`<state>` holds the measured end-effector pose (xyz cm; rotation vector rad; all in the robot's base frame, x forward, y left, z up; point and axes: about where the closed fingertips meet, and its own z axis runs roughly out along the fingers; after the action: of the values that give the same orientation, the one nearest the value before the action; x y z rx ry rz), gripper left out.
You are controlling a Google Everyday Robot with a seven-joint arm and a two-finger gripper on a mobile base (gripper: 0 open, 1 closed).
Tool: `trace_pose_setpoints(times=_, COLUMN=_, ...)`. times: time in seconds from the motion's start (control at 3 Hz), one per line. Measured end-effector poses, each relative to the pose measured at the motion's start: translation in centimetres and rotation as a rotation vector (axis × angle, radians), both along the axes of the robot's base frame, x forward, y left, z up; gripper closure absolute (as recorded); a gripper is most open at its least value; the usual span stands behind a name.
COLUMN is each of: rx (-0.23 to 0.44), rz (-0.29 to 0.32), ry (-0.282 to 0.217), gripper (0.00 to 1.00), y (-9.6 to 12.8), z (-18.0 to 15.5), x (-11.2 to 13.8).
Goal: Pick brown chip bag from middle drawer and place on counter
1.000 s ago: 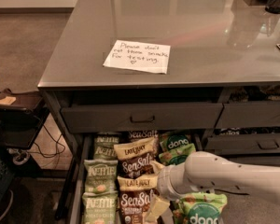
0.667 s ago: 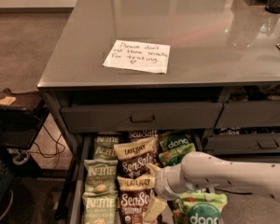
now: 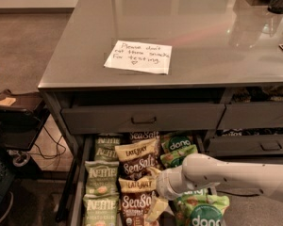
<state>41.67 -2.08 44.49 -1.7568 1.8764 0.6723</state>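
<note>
The middle drawer (image 3: 79, 182) stands pulled out below the counter (image 3: 188, 27). Brown chip bags fill its centre column: one at the back (image 3: 144, 136), one in the middle (image 3: 137, 160), one at the front (image 3: 134, 204). My gripper (image 3: 154, 191) reaches in from the right, low over the right edge of the brown bags. Its cream fingers (image 3: 156, 209) are spread apart, one toward the middle bag and one beside the front bag. It holds nothing.
Pale green Kettle bags (image 3: 100, 178) fill the drawer's left column and bright green dang bags (image 3: 179, 145) the right. A white handwritten note (image 3: 137, 56) lies on the counter. A shut drawer front (image 3: 144, 118) sits above. A black cart with cables (image 3: 14, 121) stands at the left.
My arm has crept slightly left over the brown bags. The bags and the drawer have not moved.
</note>
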Motion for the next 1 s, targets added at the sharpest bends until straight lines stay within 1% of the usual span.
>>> trace_pose_setpoints(times=0.33, rx=0.015, rz=0.008, ry=0.012, gripper=0.00, y=0.0, z=-1.5, x=0.4)
trace_pose_setpoints(times=0.67, rx=0.006, rz=0.009, ry=0.049, gripper=0.00, y=-0.4, z=-3.2, x=-0.4)
trace_pose_setpoints(times=1.0, rx=-0.004, rz=0.008, ry=0.075, gripper=0.13, y=-0.8, z=-4.3, x=-1.1)
